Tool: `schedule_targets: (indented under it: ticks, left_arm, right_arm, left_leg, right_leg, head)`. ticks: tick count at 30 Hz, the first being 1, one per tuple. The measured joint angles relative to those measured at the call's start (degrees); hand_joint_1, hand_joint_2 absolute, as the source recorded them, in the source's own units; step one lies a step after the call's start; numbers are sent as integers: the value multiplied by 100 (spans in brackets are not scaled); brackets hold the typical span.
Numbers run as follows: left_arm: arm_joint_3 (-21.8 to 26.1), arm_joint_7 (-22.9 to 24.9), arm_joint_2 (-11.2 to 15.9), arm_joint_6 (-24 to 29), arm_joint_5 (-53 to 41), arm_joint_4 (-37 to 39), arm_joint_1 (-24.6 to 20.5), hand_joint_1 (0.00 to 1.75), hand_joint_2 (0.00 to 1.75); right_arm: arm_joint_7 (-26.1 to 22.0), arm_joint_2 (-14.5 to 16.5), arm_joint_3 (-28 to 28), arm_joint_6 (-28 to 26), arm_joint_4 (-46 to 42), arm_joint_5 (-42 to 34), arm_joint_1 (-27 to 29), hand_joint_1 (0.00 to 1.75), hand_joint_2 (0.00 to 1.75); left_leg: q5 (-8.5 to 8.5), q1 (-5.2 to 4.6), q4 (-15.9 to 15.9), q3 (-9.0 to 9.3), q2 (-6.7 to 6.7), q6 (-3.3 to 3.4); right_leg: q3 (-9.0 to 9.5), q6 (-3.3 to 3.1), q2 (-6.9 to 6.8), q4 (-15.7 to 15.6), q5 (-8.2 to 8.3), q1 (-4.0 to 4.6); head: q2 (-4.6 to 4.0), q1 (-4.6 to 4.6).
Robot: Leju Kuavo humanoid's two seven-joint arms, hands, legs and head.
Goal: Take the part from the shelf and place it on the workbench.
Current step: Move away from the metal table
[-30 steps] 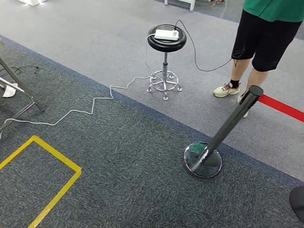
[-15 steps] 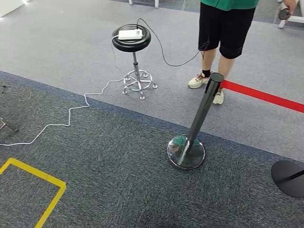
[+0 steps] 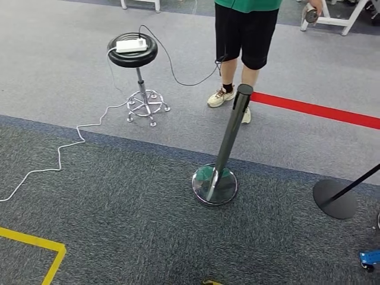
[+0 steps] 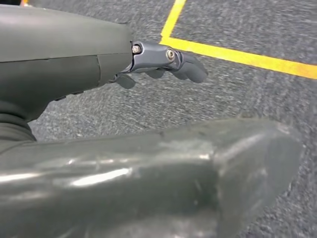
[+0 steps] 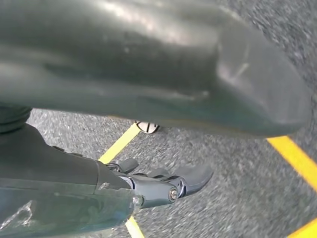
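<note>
Both arms hang down at the robot's sides. The left hand (image 4: 164, 62) has its fingers stretched out fairly flat above the carpet with nothing in them, and the right hand (image 5: 164, 184) looks the same: loose, spread, empty. No part, shelf or table anywhere in these views, so my read is the robot is in the walking/turning leg of the job, on its way to the shelf.

For doing this bit well, I'd say keep the arms tucked and hands relaxed like that, take the turn slowly, and don't commit to a heading until the shelf actually comes into the head view.

Room to move, near to far: yellow floor tape (image 3: 40, 248) marks a box corner at the lower left, and there's a small blue thing (image 3: 370, 257) at the lower right edge, can't tell what. Straight ahead sits the chrome base (image 3: 215, 185) of a barrier post (image 3: 231, 135), with a red belt (image 3: 313, 110) running off to the right, and a second dark base (image 3: 335, 199) beside it. That line basically walls off the right side. A white cable (image 3: 58, 155) snakes across the carpet on the left up to a black stool (image 3: 132, 50) carrying a power strip (image 3: 131, 45), which is a trip risk. A person (image 3: 246, 35) stands just behind the post.
</note>
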Motion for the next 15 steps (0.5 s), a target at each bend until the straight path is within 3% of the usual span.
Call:
schedule_targets:
  ticks: [3, 5, 7, 9, 11, 13, 14, 15]
  left_arm:
    - [25, 1, -3, -23, 4, 0, -1, 0, 0]
    - [37, 1, -2, -35, 7, 0, -13, 0, 0]
    - [43, -2, -13, -40, 7, 0, -38, 0, 0]
    - [57, -7, -18, -28, 8, 0, -54, 0, 0]
    - [80, -11, -17, -5, 10, 0, -49, 0, 0]
    - [97, -11, -16, 13, 11, 0, -37, 0, 0]
    - [103, -11, -15, 16, 9, 0, -35, 0, 0]
    - [107, -9, -13, 20, 5, 0, -35, 0, 0]
  right_arm:
    - [-30, -9, 0, -22, 0, -66, -18, 0, 0]
    - [-46, -11, 0, -25, 0, -91, -34, 0, 0]
    - [-58, -14, 0, -29, -1, -114, -27, 0, 0]
    - [-66, -18, 0, -33, -1, -140, -23, 0, 0]
    - [-71, -22, 0, -34, -1, -166, -41, 0, 0]
    - [-72, -28, 0, -35, -1, -192, -48, 0, 0]
    - [-72, -33, 0, -40, -1, -207, -42, 0, 0]
    - [-71, -38, 0, -48, -1, -219, -36, 0, 0]
  left_leg:
    - [-56, -23, 14, 57, 153, -83]
    - [-74, -47, 2, 100, 239, -152]
    - [-84, -30, -17, 130, 294, -216]
    - [-260, -10, 194, 44, 113, -270]
    - [-629, -4, 865, -276, -143, -291]
    - [-853, -4, 1536, -638, -222, -283]
    - [-797, -4, 1616, -707, -234, -272]
    - [-637, -3, 1483, -672, -250, -258]
  right_leg:
    - [648, -19, -303, -1089, 413, -2]
    - [749, -81, -351, -1290, 461, 14]
    - [731, -157, -225, -1309, 486, 17]
    - [720, -221, -111, -1330, 516, -2]
    - [700, -261, 19, -1336, 535, -10]
    - [683, -276, 170, -1335, 543, -2]
    - [681, -277, 248, -1335, 547, 1]
    - [681, -273, 325, -1335, 551, 1]
  head:
    - [1, 9]
    - [1, 1]
    - [0, -12]
    - [1, -32]
    - [1, -61]
    - [0, -71]
    - [0, -73]
    - [0, -73]
